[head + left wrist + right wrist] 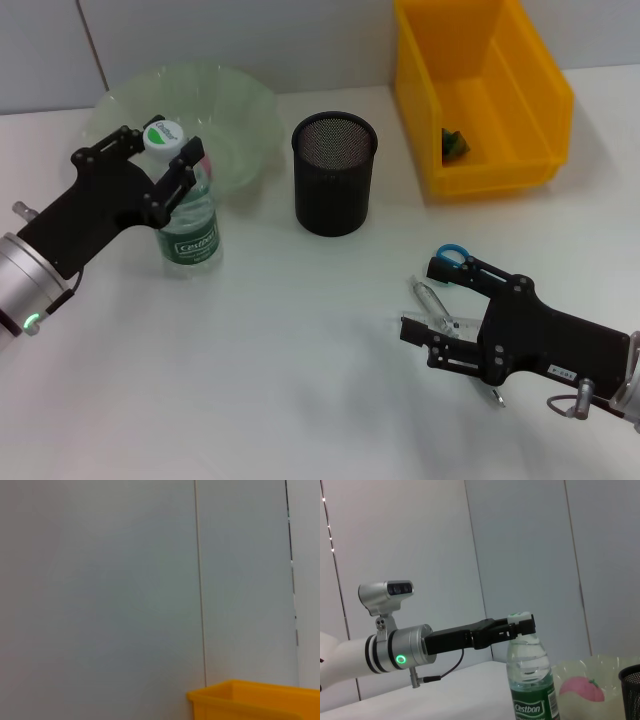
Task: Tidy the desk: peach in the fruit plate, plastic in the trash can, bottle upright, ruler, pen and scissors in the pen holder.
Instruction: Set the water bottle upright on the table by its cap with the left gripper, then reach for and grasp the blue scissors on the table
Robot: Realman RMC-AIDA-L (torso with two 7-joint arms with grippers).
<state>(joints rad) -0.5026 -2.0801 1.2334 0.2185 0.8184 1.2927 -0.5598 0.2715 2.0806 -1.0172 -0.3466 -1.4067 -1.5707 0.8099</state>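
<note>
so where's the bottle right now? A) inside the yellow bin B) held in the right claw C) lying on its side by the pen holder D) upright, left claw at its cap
D: the bottle stands upright on the desk beside the fruit plate, with the left claw around its white cap.

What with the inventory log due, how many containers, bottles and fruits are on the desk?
Containers: 3 (fruit plate, pen holder, yellow bin)
Bottles: 1 (bottle, cap gripped by the left gripper)
Fruit: 1 (peach, in the fruit plate)
Total: 5
Right gripper hangs open, low over the desk.
</note>
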